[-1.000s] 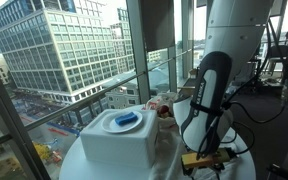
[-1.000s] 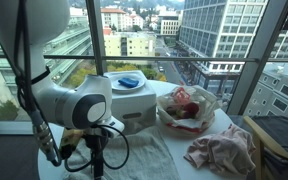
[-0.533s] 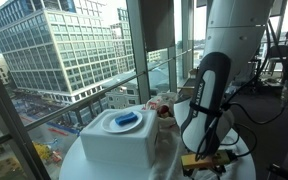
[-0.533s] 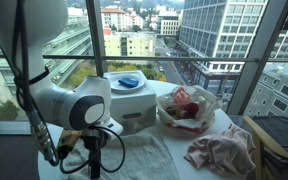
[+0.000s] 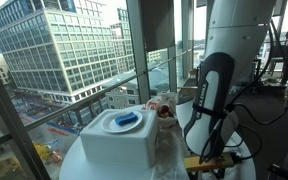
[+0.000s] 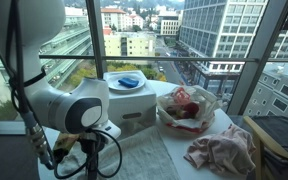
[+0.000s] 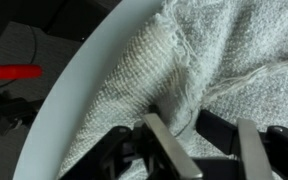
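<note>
My gripper [image 7: 184,122] is down on a grey-white knitted towel [image 7: 234,50] that lies on a round white table [image 7: 84,80]. Its two fingers stand part open with a raised fold of the towel between them. In both exterior views the arm bends low over the table's near edge, with the gripper [image 6: 84,165] seen at the towel [image 6: 149,155] in only one of them. From the opposite side, the gripper [image 5: 206,160] is partly hidden by the arm and cables.
A white box [image 6: 129,100] with a blue object [image 6: 129,80] on top stands behind the towel. A clear bag of red and pink things [image 6: 189,108] and a crumpled pink cloth [image 6: 224,150] lie beside it. Window glass is close behind. A red-handled tool [image 7: 14,72] sits off the table's edge.
The fingers have drawn partly together from wide open onto a fold of the towel. The arm has sunk slightly toward the table.
</note>
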Robot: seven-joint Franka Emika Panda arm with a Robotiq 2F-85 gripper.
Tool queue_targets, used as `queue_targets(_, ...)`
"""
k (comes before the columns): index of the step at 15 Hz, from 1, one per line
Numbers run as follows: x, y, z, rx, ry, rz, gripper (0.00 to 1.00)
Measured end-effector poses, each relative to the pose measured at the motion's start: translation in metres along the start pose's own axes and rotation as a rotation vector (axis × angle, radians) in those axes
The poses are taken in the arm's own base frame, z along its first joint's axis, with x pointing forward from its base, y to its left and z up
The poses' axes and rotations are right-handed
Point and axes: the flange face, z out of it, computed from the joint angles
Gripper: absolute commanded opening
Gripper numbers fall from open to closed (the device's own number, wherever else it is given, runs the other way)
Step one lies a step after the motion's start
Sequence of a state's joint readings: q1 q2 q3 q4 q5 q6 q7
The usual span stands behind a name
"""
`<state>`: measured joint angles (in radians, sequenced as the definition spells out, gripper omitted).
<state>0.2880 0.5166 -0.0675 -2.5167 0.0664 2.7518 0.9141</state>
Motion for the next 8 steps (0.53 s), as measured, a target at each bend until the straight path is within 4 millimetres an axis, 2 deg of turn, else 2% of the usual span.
queue_targets(1, -0.002, 0.001, 0.001, -0.001, 0.002, 0.001, 0.62)
queue_targets(2, -0.003, 0.003, 0.001, -0.004, 0.003, 0.003, 0.62)
queue_targets(7, -0.013, 0.015, 0.002, -0.032, 0.013, 0.004, 0.99)
queue_targets(8, -0.015, 0.017, 0.002, -0.037, 0.016, 0.002, 1.0)
